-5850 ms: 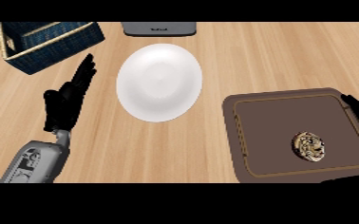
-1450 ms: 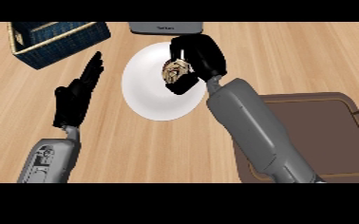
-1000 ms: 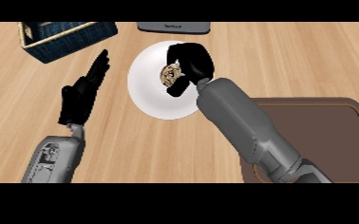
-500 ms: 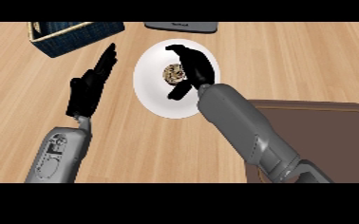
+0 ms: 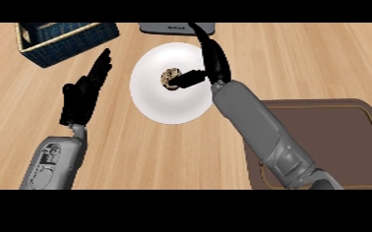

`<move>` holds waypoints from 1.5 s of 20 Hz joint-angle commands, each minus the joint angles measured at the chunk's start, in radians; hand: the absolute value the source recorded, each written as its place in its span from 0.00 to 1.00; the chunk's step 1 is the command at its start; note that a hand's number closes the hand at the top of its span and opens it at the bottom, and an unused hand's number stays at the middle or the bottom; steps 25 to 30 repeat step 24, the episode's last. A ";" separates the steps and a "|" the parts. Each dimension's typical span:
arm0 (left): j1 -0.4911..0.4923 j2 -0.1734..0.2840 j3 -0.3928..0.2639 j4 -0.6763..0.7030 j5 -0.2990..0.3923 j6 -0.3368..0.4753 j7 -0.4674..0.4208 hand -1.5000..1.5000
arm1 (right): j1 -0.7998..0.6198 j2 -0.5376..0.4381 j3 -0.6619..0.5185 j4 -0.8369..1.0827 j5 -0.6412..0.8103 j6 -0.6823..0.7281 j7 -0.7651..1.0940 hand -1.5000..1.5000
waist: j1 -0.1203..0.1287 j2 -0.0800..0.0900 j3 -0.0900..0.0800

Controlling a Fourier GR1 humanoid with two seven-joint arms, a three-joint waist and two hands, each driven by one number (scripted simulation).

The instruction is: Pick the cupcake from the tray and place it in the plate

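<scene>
Looking steeply down on a wooden counter (image 5: 145, 152), the view shows two grey forearms coming up from the lower edge, each ending in a black hand. Near the middle lies a white plate (image 5: 163, 105). On the plate, a little above its centre, sits the cupcake (image 5: 170, 79), small, brownish and speckled.

The right hand (image 5: 212, 61) reaches over the plate's right side. Its fingers are stretched out straight, pointing up and away toward the far edge, and spread apart from the thumb. The thumb points left and its tip is touching or just beside the cupcake; which of the two cannot be told. Nothing is curled round the cupcake, so the hand appears to have opened off it.

The left hand (image 5: 83, 93) rests left of the plate, apart from it, fingers straight, together and pointing up. It holds nothing.

At the lower right is the brown tray (image 5: 341, 128), partly hidden by the right forearm; no cupcake shows on the part in view. At the upper left stands a dark blue basket (image 5: 65, 42), and at the top centre a grey object (image 5: 174, 28) lies just beyond the plate.

Judging by this, the task is nearly finished: the cupcake is off the tray and on the plate. What seems left is for the right hand to draw clear without nudging it.
</scene>
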 commanded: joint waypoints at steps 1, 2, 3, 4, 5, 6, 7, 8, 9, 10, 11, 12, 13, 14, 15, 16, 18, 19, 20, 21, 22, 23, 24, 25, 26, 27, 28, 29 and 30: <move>0.019 -0.010 0.011 -0.009 -0.002 0.022 0.010 0.50 | 0.075 -0.019 -0.090 -0.002 -0.050 -0.034 -0.094 0.00 | -0.043 -0.009 0.000; 0.003 0.047 0.052 0.006 0.036 -0.034 0.022 0.50 | 0.006 -0.049 -0.129 -0.003 -0.069 -0.014 -0.052 0.00 | -0.041 -0.009 -0.001; 0.069 0.003 0.011 -0.035 -0.007 0.014 -0.013 0.50 | 0.063 -0.062 -0.139 -0.023 -0.077 -0.006 -0.099 0.00 | -0.043 -0.012 -0.001; 0.032 0.016 0.038 -0.040 0.025 -0.001 0.051 0.50 | 0.062 -0.101 -0.171 -0.045 -0.104 0.026 -0.096 0.00 | -0.048 -0.013 0.000; 0.035 0.011 0.030 0.012 -0.005 0.011 -0.029 0.50 | 0.067 -0.127 -0.176 -0.032 -0.102 0.086 -0.119 0.00 | -0.049 -0.010 -0.001; 0.037 -0.021 0.011 0.016 -0.020 0.038 -0.023 0.50 | 0.133 -0.117 -0.182 -0.040 -0.103 0.066 -0.186 0.00 | -0.052 -0.011 -0.001; 0.003 0.030 0.047 0.001 0.010 -0.002 0.020 0.50 | 0.125 -0.211 -0.196 -0.065 -0.120 0.154 -0.150 0.00 | -0.058 -0.013 -0.001; 0.077 0.004 0.021 -0.056 0.005 0.002 -0.007 0.50 | 0.116 -0.187 -0.213 -0.045 -0.116 0.147 -0.146 0.00 | -0.047 -0.013 -0.001; 0.029 -0.005 0.021 -0.017 -0.015 0.028 0.019 0.50 | 0.118 -0.208 -0.237 0.024 -0.124 0.186 -0.207 0.00 | -0.044 -0.009 -0.001; 0.047 0.024 0.035 -0.066 0.004 -0.003 0.027 0.50 | 0.138 -0.222 -0.235 -0.020 -0.119 0.204 -0.194 0.00 | -0.047 -0.012 -0.001; 0.047 0.022 0.048 -0.004 0.010 -0.009 -0.007 0.50 | 0.213 -0.232 -0.206 -0.121 -0.106 0.207 -0.168 0.00 | -0.059 -0.015 -0.001; 0.063 -0.003 0.018 -0.059 -0.001 0.006 0.039 0.50 | 0.186 -0.276 -0.254 -0.016 -0.131 0.274 -0.246 0.00 | -0.047 -0.011 -0.001; 0.099 0.050 0.052 -0.091 0.026 -0.038 0.021 0.50 | 0.185 -0.292 -0.250 -0.030 -0.134 0.324 -0.230 0.00 | -0.045 -0.012 -0.001; 0.053 -0.027 -0.003 -0.062 -0.031 0.034 0.051 0.50 | 0.168 -0.260 -0.260 0.016 -0.099 0.273 -0.265 0.00 | -0.046 -0.011 -0.001; 0.068 0.014 0.035 -0.062 0.007 -0.014 0.006 0.50 | 0.180 -0.309 -0.270 0.013 -0.107 0.322 -0.260 0.00 | -0.046 -0.011 -0.001; 0.056 0.035 0.067 -0.018 0.022 -0.031 -0.025 0.50 | 0.180 -0.298 -0.277 0.025 -0.097 0.319 -0.277 0.00 | -0.047 -0.011 -0.001; 0.066 -0.041 0.006 0.009 -0.036 0.036 -0.061 0.50 | 0.151 -0.307 -0.308 0.123 -0.107 0.364 -0.330 0.00 | -0.039 -0.007 -0.001; 0.068 0.000 0.028 -0.072 -0.009 -0.002 0.012 0.50 | 0.191 -0.323 -0.305 0.007 -0.099 0.369 -0.265 0.00 | -0.048 -0.012 -0.001; 0.067 -0.006 0.029 -0.033 -0.001 -0.011 -0.018 0.50 | 0.165 -0.346 -0.336 0.105 -0.114 0.418 -0.342 0.00 | -0.042 -0.009 -0.001; 0.097 0.000 0.024 -0.089 -0.011 -0.009 0.022 0.50 | 0.163 -0.336 -0.342 0.065 -0.106 0.396 -0.305 0.00 | -0.044 -0.011 -0.001; 0.042 -0.017 0.033 0.037 -0.023 0.009 -0.051 0.50 | 0.151 -0.341 -0.359 0.161 -0.100 0.398 -0.390 0.00 | -0.041 -0.007 -0.001; 0.076 0.024 0.051 -0.098 0.020 -0.040 0.031 0.50 | 0.193 -0.337 -0.360 0.125 -0.108 0.411 -0.374 0.00 | -0.042 -0.011 -0.001; 0.007 -0.037 0.017 -0.011 -0.032 0.030 0.019 0.50 | 0.189 -0.373 -0.364 0.143 -0.104 0.453 -0.391 0.00 | -0.046 -0.009 -0.001; 0.007 -0.037 0.017 -0.011 -0.032 0.030 0.019 0.50 | 0.189 -0.373 -0.364 0.143 -0.104 0.453 -0.391 0.00 | -0.046 -0.009 -0.001; 0.007 -0.037 0.017 -0.011 -0.032 0.030 0.019 0.50 | 0.189 -0.373 -0.364 0.143 -0.104 0.453 -0.391 0.00 | -0.046 -0.009 -0.001; 0.007 -0.037 0.017 -0.011 -0.032 0.030 0.019 0.50 | 0.189 -0.373 -0.364 0.143 -0.104 0.453 -0.391 0.00 | -0.046 -0.009 -0.001; 0.007 -0.037 0.017 -0.011 -0.032 0.030 0.019 0.50 | 0.189 -0.373 -0.364 0.143 -0.104 0.453 -0.391 0.00 | -0.046 -0.009 -0.001; 0.007 -0.037 0.017 -0.011 -0.032 0.030 0.019 0.50 | 0.189 -0.373 -0.364 0.143 -0.104 0.453 -0.391 0.00 | -0.046 -0.009 -0.001; 0.007 -0.037 0.017 -0.011 -0.032 0.030 0.019 0.50 | 0.189 -0.373 -0.364 0.143 -0.104 0.453 -0.391 0.00 | -0.046 -0.009 -0.001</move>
